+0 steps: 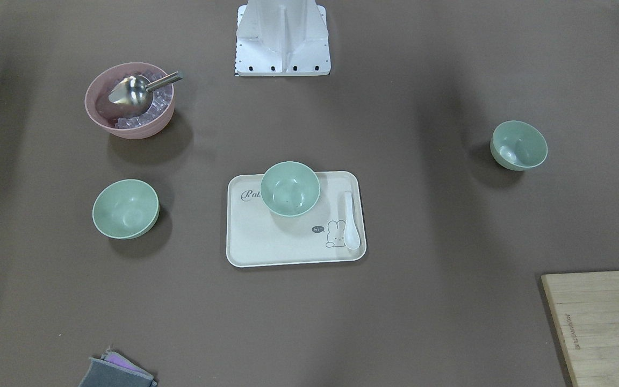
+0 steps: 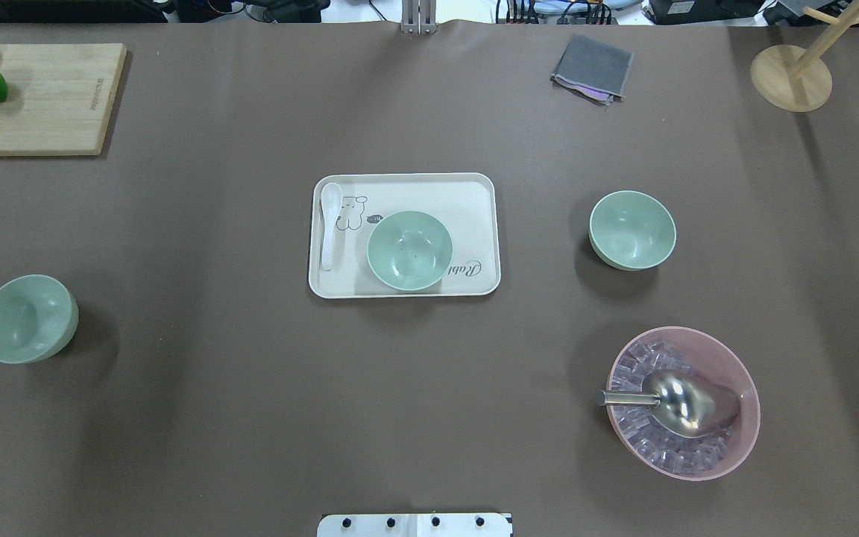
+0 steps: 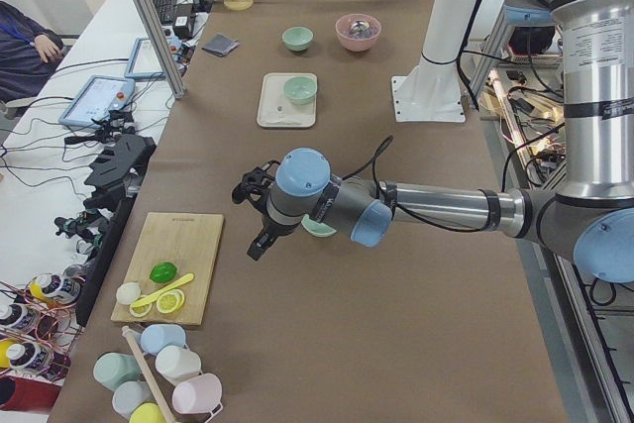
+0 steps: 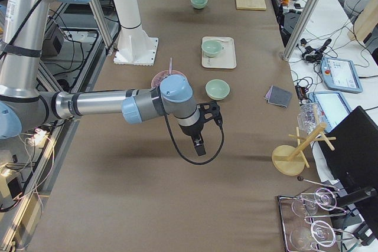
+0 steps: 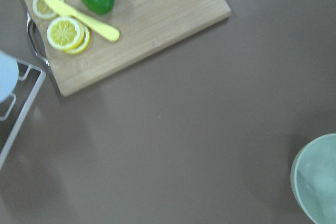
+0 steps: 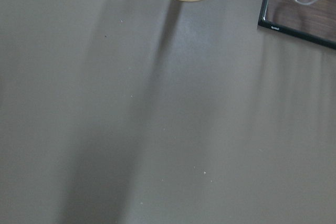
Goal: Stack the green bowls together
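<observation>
Three pale green bowls stand upright and apart. One (image 2: 409, 250) (image 1: 290, 188) sits on the cream tray (image 2: 474, 195). One (image 2: 631, 229) (image 1: 125, 208) stands on the table on the robot's right. One (image 2: 27, 318) (image 1: 518, 145) stands far on its left and shows at the left wrist view's lower right edge (image 5: 317, 179). The left gripper (image 3: 256, 215) hovers above the table near that bowl (image 3: 319, 229), which the arm partly hides. The right gripper (image 4: 204, 128) hovers apart from the right bowl (image 4: 217, 89). I cannot tell whether either is open or shut.
A pink bowl (image 2: 683, 403) with ice and a metal scoop stands at the near right. A white spoon (image 2: 330, 224) lies on the tray. A cutting board (image 2: 34, 97) with lemon and lime, a grey cloth (image 2: 592, 67) and a wooden stand (image 2: 791, 77) line the far edge.
</observation>
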Controlling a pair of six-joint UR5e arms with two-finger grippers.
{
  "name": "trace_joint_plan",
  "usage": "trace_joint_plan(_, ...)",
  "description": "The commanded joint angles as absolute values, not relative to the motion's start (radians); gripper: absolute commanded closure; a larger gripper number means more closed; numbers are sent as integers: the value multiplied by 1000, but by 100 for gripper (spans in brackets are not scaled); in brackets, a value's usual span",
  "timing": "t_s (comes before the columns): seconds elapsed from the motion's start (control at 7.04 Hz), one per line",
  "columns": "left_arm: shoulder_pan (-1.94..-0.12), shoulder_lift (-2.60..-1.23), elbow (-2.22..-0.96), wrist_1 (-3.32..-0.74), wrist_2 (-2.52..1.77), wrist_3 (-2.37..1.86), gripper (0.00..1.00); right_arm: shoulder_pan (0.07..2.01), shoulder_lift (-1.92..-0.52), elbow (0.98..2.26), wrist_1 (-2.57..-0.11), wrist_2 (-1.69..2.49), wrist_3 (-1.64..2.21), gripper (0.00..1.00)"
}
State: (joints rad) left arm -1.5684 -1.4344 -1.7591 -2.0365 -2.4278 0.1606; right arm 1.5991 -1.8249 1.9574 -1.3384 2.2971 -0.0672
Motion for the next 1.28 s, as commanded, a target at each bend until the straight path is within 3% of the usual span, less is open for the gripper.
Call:
trace_joint_plan(0.0, -1568, -1437, -1665, -2088, -2613, 97, 2, 1595, -1810, 1954, -1304, 2361, -75, 0)
trace_joint_plan(0.43, -1475, -1496, -1663, -2265, -2781, -324, 2, 1551, -1861, 1945, -1267, 2359, 7, 0)
trace_joint_plan(1.14, -1120, -1485, -1672, -2416, -2300, -620, 3, 1470, -1861, 1944, -1258, 2318, 130, 0)
